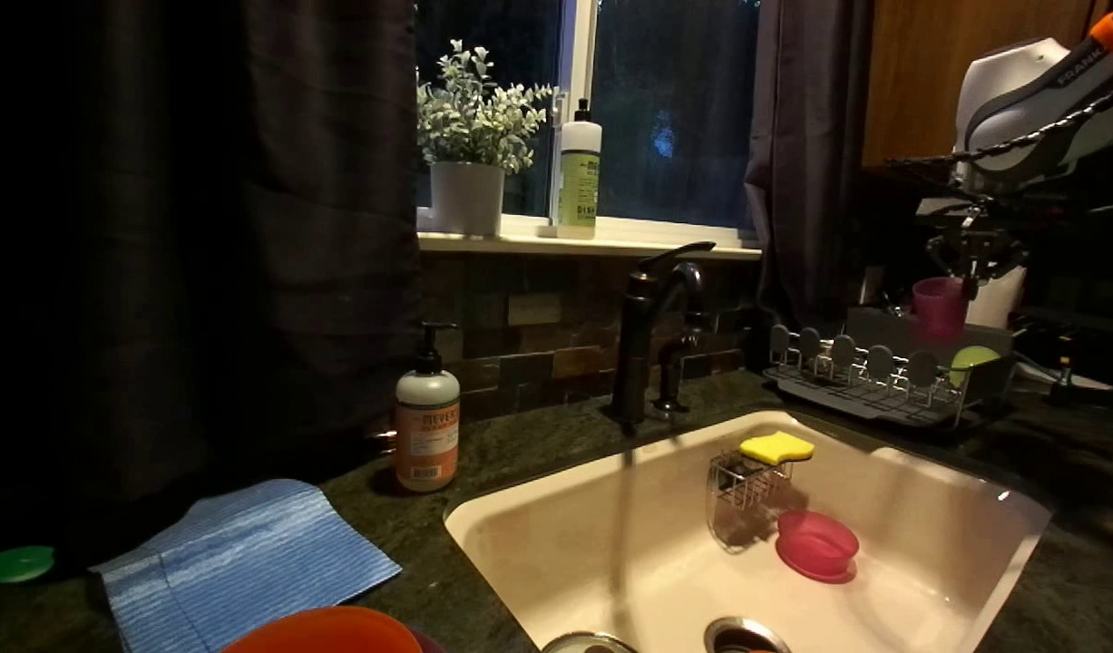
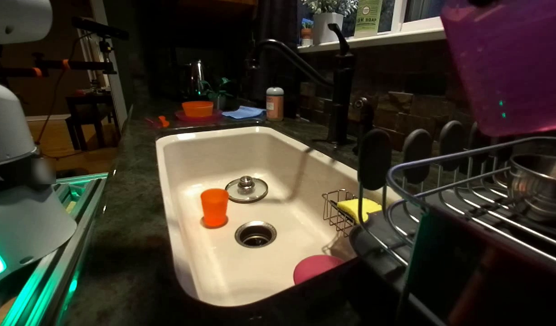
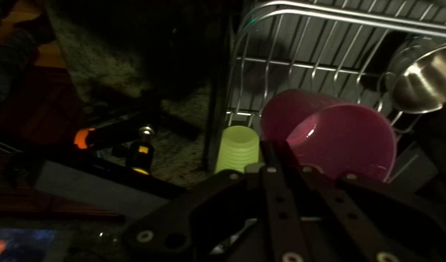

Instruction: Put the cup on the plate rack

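The magenta-pink cup [image 1: 937, 308] hangs from my gripper [image 1: 971, 283] above the dark plate rack [image 1: 851, 399]. In an exterior view the cup [image 2: 509, 68] looms large at the top right, above the rack's prongs [image 2: 417, 149], with a gap between. In the wrist view my gripper [image 3: 277, 156] is shut on the wall of the cup [image 3: 346, 138], one finger inside and one outside. The cup's mouth faces the camera. The rack's wires [image 3: 317, 65] show behind and beyond it. The fingertips are dark and partly hidden by the cup.
A lime-green cup [image 3: 239, 149] stands at the rack's end beside the pink cup. A metal cup [image 3: 424, 80] sits in the rack. The cream sink [image 1: 556, 544] holds a pink-red bowl [image 1: 817, 544] and an orange cup [image 2: 214, 206]. The faucet [image 1: 636, 345] stands behind the sink.
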